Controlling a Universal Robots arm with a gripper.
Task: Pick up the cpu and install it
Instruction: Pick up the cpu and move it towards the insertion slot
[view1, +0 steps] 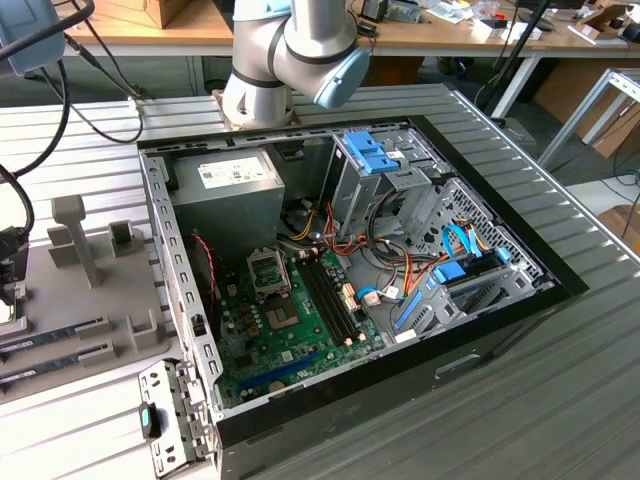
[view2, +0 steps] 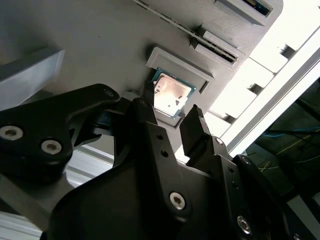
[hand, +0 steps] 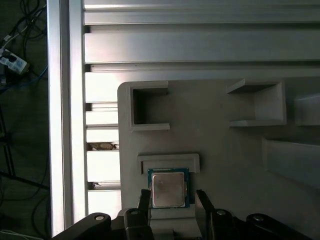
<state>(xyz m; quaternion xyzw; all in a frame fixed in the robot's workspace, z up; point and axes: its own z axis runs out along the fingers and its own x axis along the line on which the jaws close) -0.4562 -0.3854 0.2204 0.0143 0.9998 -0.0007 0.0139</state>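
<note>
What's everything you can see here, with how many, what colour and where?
cpu: one, silver with green rim, in a pocket of the grey holder tray.
computer case: one, black, open, on the slatted metal table.
motherboard: one, green, inside the case.
power supply: one, grey, inside the case, near the arm.
arm: one, grey and blue, beyond the case in the exterior view.
gripper: one, black, open, straddling the cpu.

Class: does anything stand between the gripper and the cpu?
Nothing visible does. In both wrist views the open gripper straddles the cpu, which lies uncovered in its grey holder.
</note>
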